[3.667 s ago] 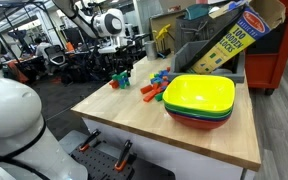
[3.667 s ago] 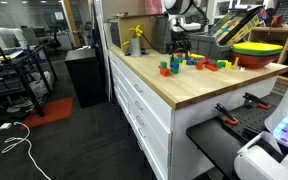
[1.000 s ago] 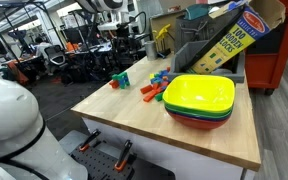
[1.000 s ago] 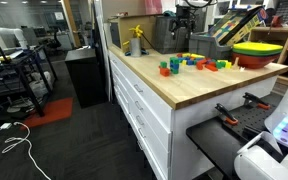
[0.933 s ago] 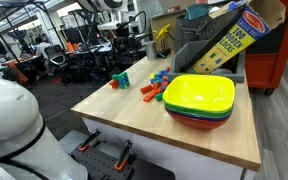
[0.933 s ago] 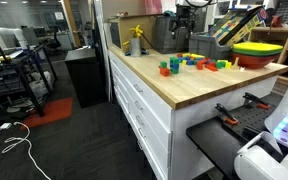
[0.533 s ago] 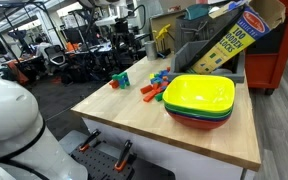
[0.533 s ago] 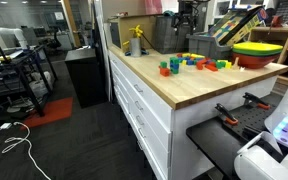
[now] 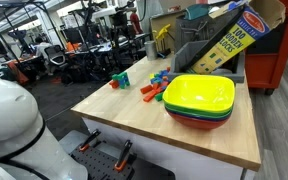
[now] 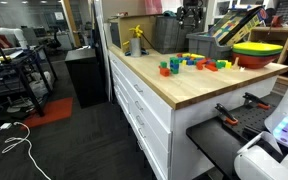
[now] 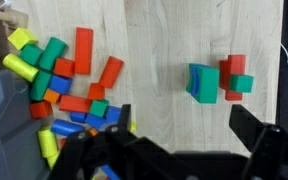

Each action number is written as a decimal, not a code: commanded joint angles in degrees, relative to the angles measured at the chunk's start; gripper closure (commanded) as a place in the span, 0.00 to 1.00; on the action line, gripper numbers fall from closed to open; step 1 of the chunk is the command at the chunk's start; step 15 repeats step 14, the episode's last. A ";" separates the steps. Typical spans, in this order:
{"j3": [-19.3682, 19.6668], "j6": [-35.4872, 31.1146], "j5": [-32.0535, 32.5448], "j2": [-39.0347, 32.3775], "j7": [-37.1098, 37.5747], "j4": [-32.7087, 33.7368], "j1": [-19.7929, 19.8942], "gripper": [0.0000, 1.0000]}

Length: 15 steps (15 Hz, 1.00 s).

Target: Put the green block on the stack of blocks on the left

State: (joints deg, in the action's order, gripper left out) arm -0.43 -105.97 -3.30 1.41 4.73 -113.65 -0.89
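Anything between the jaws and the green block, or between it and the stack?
Nothing visible. The open jaws hang clear above the tabletop. The green block sits at the edge of the jumble, packed against red and blue blocks; only bare tabletop lies between it and the stack.

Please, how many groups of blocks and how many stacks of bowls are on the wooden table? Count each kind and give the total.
Groups of blocks: 2 (the small stack of blocks and the loose jumble of blocks)
Stacks of bowls: 1 (the stack of bowls)
Total: 3
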 commanded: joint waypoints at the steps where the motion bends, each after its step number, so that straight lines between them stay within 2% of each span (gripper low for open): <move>1: 0.26 2.53 0.16 2.69 -2.64 0.01 0.39 0.00; 6: 0.71 5.09 -2.69 4.66 -4.19 -0.14 0.57 0.00; 7: 0.97 9.22 -5.36 4.51 -5.39 0.96 0.56 0.00; 8: 0.20 4.58 -2.27 3.33 -2.72 0.18 0.33 0.00; 15: 0.15 5.11 -2.58 3.13 -3.02 0.17 0.32 0.00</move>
